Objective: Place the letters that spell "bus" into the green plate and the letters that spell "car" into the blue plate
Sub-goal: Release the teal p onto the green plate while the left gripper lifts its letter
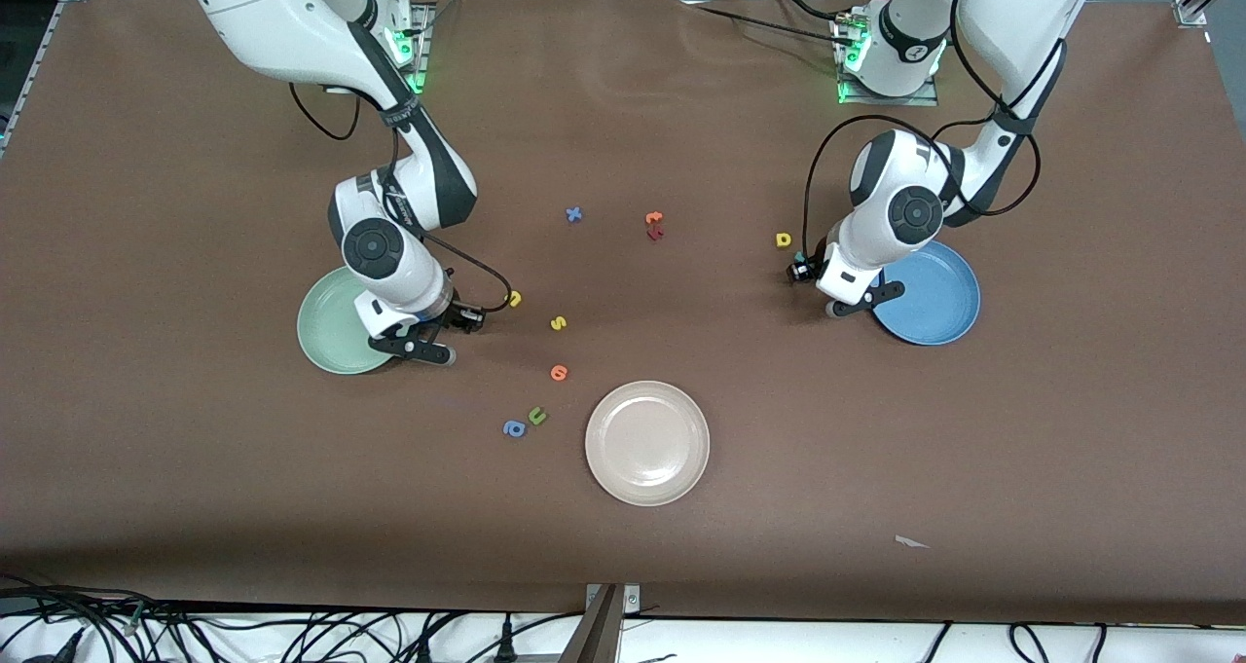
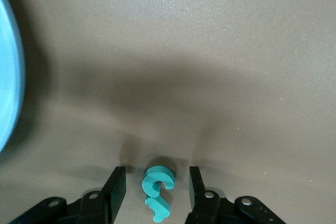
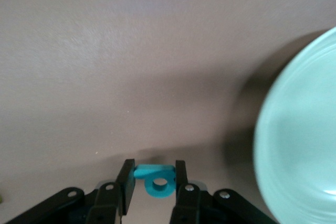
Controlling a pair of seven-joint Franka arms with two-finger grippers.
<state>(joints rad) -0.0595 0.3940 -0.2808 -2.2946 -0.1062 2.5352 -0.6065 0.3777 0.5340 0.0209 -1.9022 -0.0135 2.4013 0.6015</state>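
Teal foam is showing small in both wrist views. The right gripper [image 3: 152,179] is clenching the teal "b" [image 3: 155,179] between its fingertips, just off the rim of the green plate [image 1: 326,327], which is sitting toward the right arm's end of the table. The left gripper [image 2: 157,187] is standing released, its fingers [image 2: 116,184] straddling the teal "c" [image 2: 156,178] and the teal "r" [image 2: 158,207], which are touching each other on the brown table [image 1: 876,449] without being pinched. The blue plate [image 1: 939,298] is lying beside that gripper, at roughly three o'clock from it in the front view. The yellow blocky letter [image 1: 784,239] is resting at about ten o'clock from the blue plate. The yellow "u" [image 1: 514,299] and yellow "s" [image 1: 558,323] are lying at three o'clock from the green plate, and the cream-white plate [image 1: 647,442] is sitting nearer the front camera.
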